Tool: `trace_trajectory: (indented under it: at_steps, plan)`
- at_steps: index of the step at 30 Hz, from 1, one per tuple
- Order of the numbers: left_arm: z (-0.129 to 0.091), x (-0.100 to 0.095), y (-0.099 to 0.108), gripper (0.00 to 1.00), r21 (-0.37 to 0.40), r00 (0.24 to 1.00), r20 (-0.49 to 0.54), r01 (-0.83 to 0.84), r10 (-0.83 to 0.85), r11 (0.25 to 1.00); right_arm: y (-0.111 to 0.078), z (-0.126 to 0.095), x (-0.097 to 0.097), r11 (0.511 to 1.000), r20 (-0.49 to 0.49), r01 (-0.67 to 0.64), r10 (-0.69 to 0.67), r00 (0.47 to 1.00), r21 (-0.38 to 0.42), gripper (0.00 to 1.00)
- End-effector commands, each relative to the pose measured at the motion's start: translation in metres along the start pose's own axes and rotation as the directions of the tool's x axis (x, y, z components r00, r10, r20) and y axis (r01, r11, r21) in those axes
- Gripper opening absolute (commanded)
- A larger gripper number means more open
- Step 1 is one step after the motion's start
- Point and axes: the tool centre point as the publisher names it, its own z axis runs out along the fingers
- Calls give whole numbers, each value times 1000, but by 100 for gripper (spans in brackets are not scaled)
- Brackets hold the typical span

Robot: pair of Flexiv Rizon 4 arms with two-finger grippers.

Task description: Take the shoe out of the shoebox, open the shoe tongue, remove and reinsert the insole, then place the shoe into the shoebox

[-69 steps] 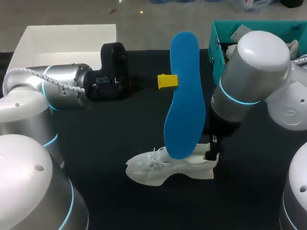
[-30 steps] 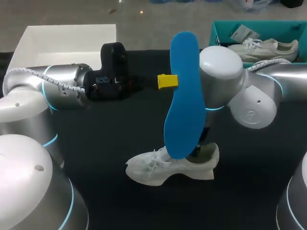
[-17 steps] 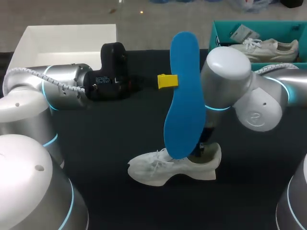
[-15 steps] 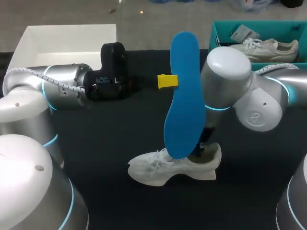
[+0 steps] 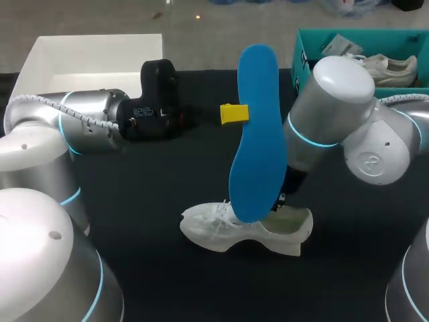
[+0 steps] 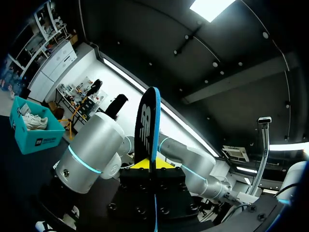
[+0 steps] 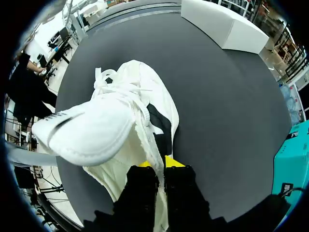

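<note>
Slides shoe toward 3 o'clock, pinched in right tool; grips insole in left tool, upright, 12 o'clock of shoe's opening.

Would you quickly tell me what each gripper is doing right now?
Left gripper: shut on the blue insole.
Right gripper: shut on the white shoe.

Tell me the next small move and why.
Probably turn the shoe clockwise with the right gripper. The left gripper holds the insole upright with its lower end by the shoe's opening, and the right gripper pinches the shoe's collar, and has begun to turn it.
</note>
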Motion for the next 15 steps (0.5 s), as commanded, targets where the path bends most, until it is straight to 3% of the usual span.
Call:
trace_trajectory:
  at_steps: [1, 4, 15]
  plan:
    - [0, 0, 1, 0, 2, 1000, 0, -1, 1, 1000, -8, -16, 8, 973, -8, -216, 216, 976, -77, 0]
    - [0, 0, 1, 0, 2, 1000, 0, -1, 1, 1000, -6, -23, 11, 953, -50, -294, 291, 955, -67, 0]
    - [0, 0, 1, 0, 2, 1000, 0, -1, 1, 1000, -4, -28, 11, 960, -37, -270, 268, 963, -74, 0]
